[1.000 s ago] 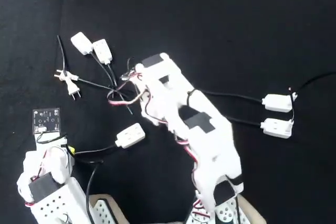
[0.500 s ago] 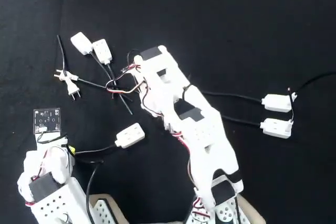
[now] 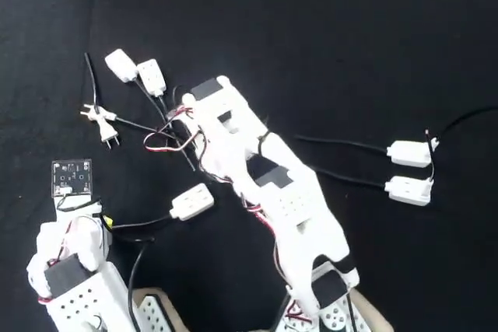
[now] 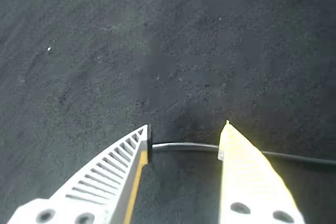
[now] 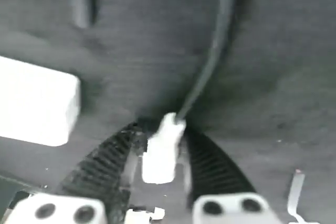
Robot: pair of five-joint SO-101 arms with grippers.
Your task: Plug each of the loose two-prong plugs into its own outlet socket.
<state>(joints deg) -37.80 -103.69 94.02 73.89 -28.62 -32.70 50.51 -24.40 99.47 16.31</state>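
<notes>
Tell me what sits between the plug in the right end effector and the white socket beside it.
Nothing visible does: only bare black cloth separates the plug, held in the shut right end effector, from the socket.

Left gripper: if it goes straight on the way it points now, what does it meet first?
Probably the black cable lying across between the open left gripper's fingertips; past it, the black table cover. Depth is unclear from the wrist view.

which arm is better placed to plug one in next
Right. The right gripper is shut on a white plug, with a white outlet block close by. The left gripper is open over a black cable, holding nothing.
</notes>
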